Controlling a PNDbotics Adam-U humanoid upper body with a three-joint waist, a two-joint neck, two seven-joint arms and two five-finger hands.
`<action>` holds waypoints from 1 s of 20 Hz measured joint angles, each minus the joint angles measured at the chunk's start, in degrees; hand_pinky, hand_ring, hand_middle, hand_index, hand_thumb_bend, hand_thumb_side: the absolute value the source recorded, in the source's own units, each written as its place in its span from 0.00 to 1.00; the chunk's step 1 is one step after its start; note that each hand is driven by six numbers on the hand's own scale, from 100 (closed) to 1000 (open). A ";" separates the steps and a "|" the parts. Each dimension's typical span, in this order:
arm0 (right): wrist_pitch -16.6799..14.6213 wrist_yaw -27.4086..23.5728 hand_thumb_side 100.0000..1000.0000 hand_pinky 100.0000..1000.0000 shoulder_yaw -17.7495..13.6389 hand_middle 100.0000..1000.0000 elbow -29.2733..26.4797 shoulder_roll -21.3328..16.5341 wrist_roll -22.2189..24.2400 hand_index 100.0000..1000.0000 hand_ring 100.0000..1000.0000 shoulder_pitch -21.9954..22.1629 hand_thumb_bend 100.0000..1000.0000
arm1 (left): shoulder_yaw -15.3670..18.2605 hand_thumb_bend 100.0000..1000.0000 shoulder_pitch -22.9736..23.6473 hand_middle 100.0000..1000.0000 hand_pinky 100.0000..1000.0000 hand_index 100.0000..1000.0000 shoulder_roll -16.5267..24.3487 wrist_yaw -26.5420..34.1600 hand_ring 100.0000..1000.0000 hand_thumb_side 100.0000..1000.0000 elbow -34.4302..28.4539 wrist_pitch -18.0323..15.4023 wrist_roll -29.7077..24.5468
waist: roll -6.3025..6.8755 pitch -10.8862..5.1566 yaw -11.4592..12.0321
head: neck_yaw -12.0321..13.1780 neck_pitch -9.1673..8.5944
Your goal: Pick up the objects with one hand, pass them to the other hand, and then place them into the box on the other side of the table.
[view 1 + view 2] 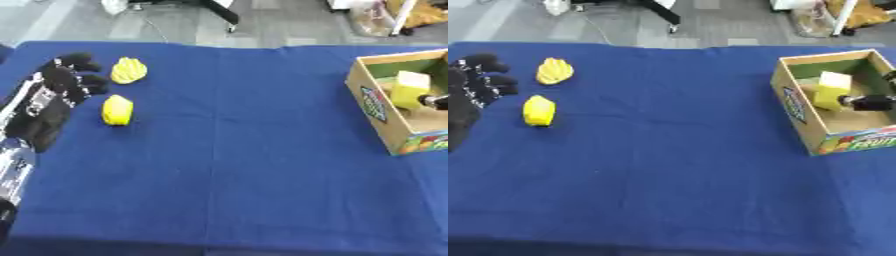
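Blue cloth covers the tabletop, and most of it lies bare: a wide open stretch runs across the middle, from the yellow things at 9 o'clock to the cardboard box at 3 o'clock. The far edge of the cloth meets a grey floor at 12 o'clock, and the near edge shows at 6 o'clock. Two yellow objects lie on the left side, apart from each other: a ridged yellow piece toward 10 o'clock, looking like a small bunch of bananas, and a smoother rounded yellow piece just nearer, toward 9 o'clock. The robot's black left hand sits at the left edge, close beside both pieces without touching either; its fingers are relaxed and hold nothing. The box stands open-topped on the right, its inner wall green at the far end, with printed colours on its near outer side. Inside it a pale yellow block is tilted, and a dark fingertip of the right hand touches it from the right; whether those fingers grasp the block or have let go cannot be told. The left eye view shows the left forearm down to the lower corner but cuts off the box's right wall; the right eye view shows more of the box and only part of the left hand.
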 measured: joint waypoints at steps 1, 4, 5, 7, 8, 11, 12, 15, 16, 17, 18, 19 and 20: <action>-0.91 -0.61 0.49 0.81 -0.26 0.82 -0.04 -0.22 -0.81 0.90 0.66 -0.04 0.48 | 0.05 0.64 0.00 0.64 0.74 0.76 0.00 0.00 0.65 0.39 0.00 -0.05 0.02 | 0.00 0.00 0.00 | 0.11 0.00; -3.87 -3.10 0.44 0.81 -0.82 0.82 -2.34 -1.26 -3.57 0.88 0.62 -0.02 0.40 | 0.36 0.64 0.01 0.64 0.74 0.75 0.00 -0.05 0.65 0.39 0.00 -0.24 0.20 | 0.00 0.00 -0.07 | 0.34 0.00; -4.90 -4.06 0.41 0.81 -0.93 0.82 -3.76 -1.55 -4.61 0.88 0.62 0.00 0.36 | 0.49 0.64 0.01 0.64 0.74 0.75 0.00 -0.08 0.65 0.39 0.00 -0.32 0.28 | 0.00 0.00 -0.08 | 0.42 0.00; -7.00 -6.10 0.38 0.81 -0.92 0.83 -6.92 -2.01 -6.70 0.87 0.62 0.43 0.31 | 0.80 0.64 0.01 0.64 0.74 0.75 0.02 -0.21 0.65 0.39 0.00 -0.50 0.46 | 0.00 0.00 -0.10 | 0.59 0.00; -8.05 -7.12 0.37 0.81 -0.86 0.83 -8.59 -2.18 -7.75 0.87 0.62 0.87 0.30 | 0.92 0.64 0.01 0.64 0.74 0.75 0.03 -0.38 0.65 0.39 0.00 -0.56 0.52 | 0.00 0.00 -0.10 | 0.70 0.00; -11.17 -10.21 0.33 0.81 0.05 0.82 -13.55 -2.42 -10.86 0.88 0.60 2.59 0.25 | 1.43 0.63 -0.03 0.63 0.74 0.75 0.22 -1.03 0.65 0.39 -0.01 -0.79 0.77 | 0.00 0.00 -0.12 | 0.94 0.00; -12.20 -11.23 0.32 0.81 0.39 0.82 -15.26 -2.42 -11.90 0.89 0.60 3.38 0.23 | 1.55 0.62 -0.06 0.61 0.74 0.73 0.49 -1.31 0.65 0.39 -0.01 -0.85 0.85 | 0.00 0.00 -0.12 | 1.07 0.00; -15.19 -14.22 0.33 0.80 2.15 0.81 -20.07 -2.20 -14.89 0.91 0.59 6.01 0.39 | 2.19 0.61 -0.52 0.58 0.74 0.71 2.11 -2.74 0.63 0.37 -0.02 -1.06 1.14 | 0.00 0.00 -0.18 | 1.50 0.00; -16.16 -15.18 0.32 0.80 3.07 0.81 -21.68 -1.86 -15.86 0.91 0.59 7.00 0.17 | 2.43 0.60 -0.79 0.58 0.74 0.72 2.92 -3.36 0.63 0.36 -0.02 -1.10 1.29 | 0.01 0.00 -0.20 | 1.61 0.00; -17.12 -16.16 0.32 0.80 4.17 0.81 -23.20 -1.47 -16.81 0.92 0.59 8.08 0.17 | 2.62 0.59 -1.12 0.59 0.74 0.73 3.88 -4.10 0.63 0.34 -0.01 -1.09 1.42 | 0.01 0.00 -0.22 | 1.77 0.00; -18.06 -17.11 0.32 0.80 5.41 0.81 -24.75 -1.05 -17.76 0.92 0.59 9.11 0.17 | 2.82 0.58 -1.46 0.59 0.74 0.73 4.98 -4.97 0.63 0.33 0.02 -1.01 1.50 | 0.01 0.00 -0.30 | 1.90 0.00; -19.00 -18.00 0.32 0.80 6.68 0.81 -26.27 -0.68 -18.69 0.92 0.59 10.11 0.17 | 2.96 0.58 -1.85 0.59 0.74 0.73 6.20 -5.87 0.63 0.33 0.24 -0.91 1.56 | 0.01 0.00 -0.38 | 2.09 0.00; -19.91 -18.87 0.32 0.80 7.82 0.81 -27.74 -0.36 -19.60 0.92 0.58 11.08 0.15 | 3.14 0.59 -2.17 0.60 0.75 0.74 7.48 -6.70 0.64 0.30 0.49 -0.74 1.53 | 0.03 0.00 -0.41 | 2.32 0.00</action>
